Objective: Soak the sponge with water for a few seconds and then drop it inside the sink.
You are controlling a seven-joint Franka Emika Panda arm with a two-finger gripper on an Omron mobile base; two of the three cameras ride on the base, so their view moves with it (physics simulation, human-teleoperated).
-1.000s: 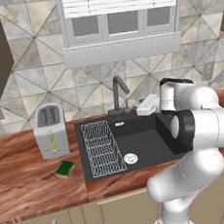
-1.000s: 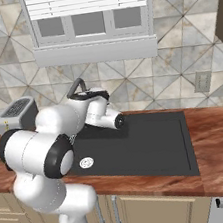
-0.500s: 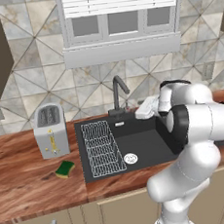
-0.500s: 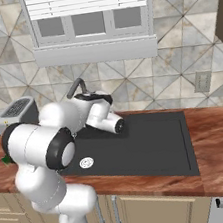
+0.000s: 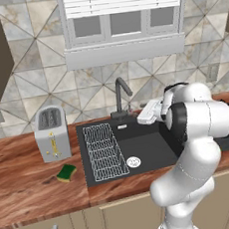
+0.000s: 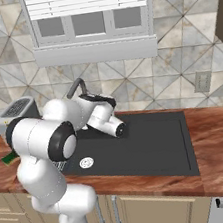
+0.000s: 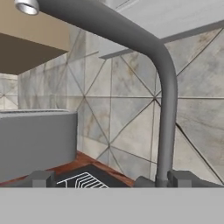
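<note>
The gripper (image 7: 111, 181) is standing wide open with nothing between its fingers, its two dark fingertips (image 7: 41, 178) rising on either side of the faucet (image 5: 122, 92) stem. In the hand view the faucet's neck is arching overhead to a spout at the upper left, and the tiled wall is lying close behind it — little room to go forward there. The sponge (image 5: 66, 172) is lying flat on the wooden counter (image 5: 24, 191), well apart from the hand, just in front of the toaster (image 5: 52, 133) and just beside the left edge of the sink (image 5: 150, 148). Inside the basin, the white wire rack (image 5: 104, 151) is taking up the left part; the drain (image 5: 133, 161) is sitting beside it, and the right part is lying bare.
</note>
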